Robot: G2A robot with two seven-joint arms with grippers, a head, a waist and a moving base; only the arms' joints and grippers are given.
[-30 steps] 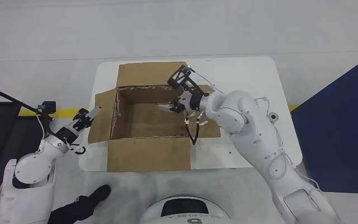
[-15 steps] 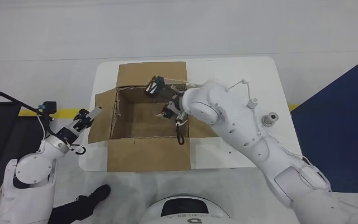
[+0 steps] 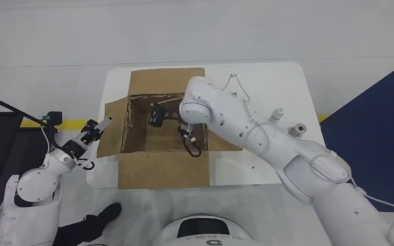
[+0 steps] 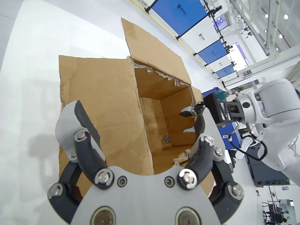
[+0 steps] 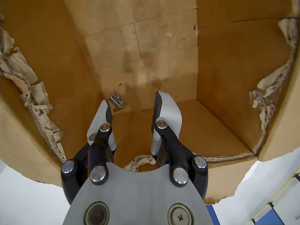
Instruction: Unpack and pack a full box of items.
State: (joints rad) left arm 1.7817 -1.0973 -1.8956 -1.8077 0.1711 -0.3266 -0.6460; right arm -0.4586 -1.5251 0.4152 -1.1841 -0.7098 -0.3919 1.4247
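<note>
An open cardboard box point(image 3: 163, 169) stands on the white table point(image 3: 271, 80) with its flaps spread flat. My right gripper point(image 3: 154, 115) hangs inside the box just right of its middle, open with nothing between its fingers. In the right wrist view the gripper point(image 5: 133, 105) points at the box floor, where a small metal bracket point(image 5: 118, 100) lies just past one fingertip. The left wrist view shows the same bracket point(image 4: 166, 139) deep in the box point(image 4: 98, 108), below the right gripper point(image 4: 187, 121). My left gripper point(image 3: 98, 126) is open beside the box's left flap.
The box's upper edges are torn and ragged, with shredded cardboard point(image 5: 35, 99) hanging along its walls. Two small cylindrical objects stand on the table to the right of the box, and bare table lies behind it. The table's left edge runs close to the left gripper point(image 4: 139, 115).
The right arm has reached down into the box, lowering its gripper toward the box floor. The left arm has not moved.
</note>
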